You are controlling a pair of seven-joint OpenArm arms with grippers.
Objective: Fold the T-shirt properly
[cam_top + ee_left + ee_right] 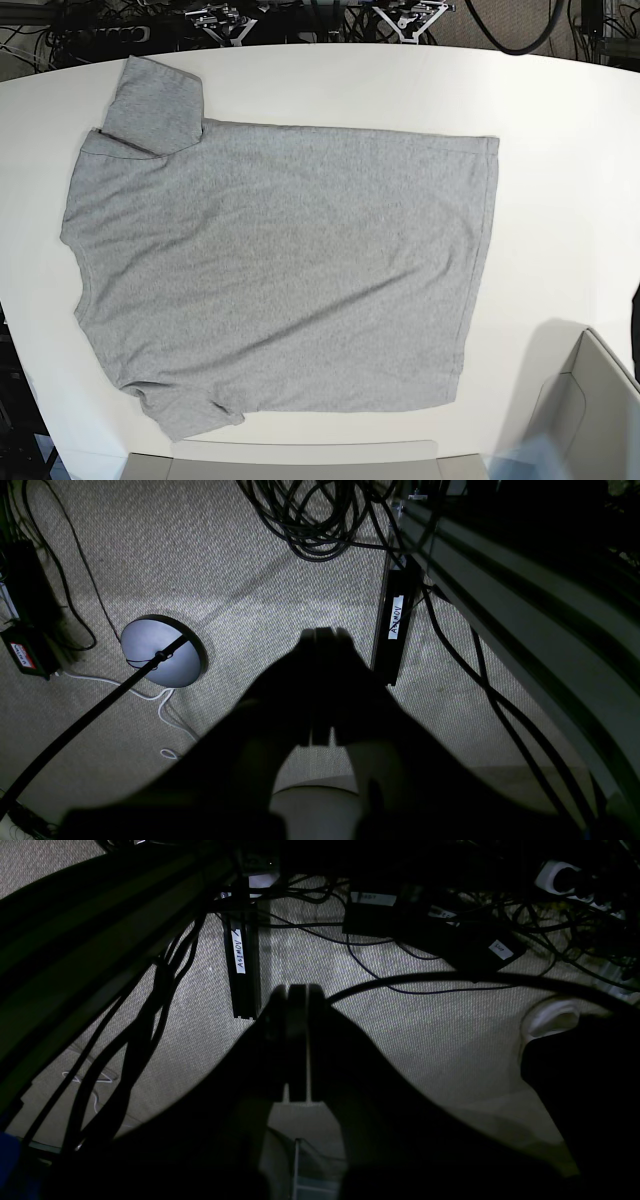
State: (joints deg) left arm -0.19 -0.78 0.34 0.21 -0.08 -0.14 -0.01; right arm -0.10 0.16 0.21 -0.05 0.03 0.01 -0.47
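Left gripper (324,632) and right gripper (298,988) both hang pointing downward, jaws pressed together and holding nothing.

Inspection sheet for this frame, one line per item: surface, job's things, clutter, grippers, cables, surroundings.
Surface: white table, round-edged.
Job's things: T-shirt spread flat, plain grey side up, unfolded, both sleeves out.
Clutter: light box at the table's near corner.
Grippers: left gripper and right gripper shut, empty, pointing at the floor.
Cables: black coil; white lead.
Surroundings: carpet; round stand base; labelled black bar.
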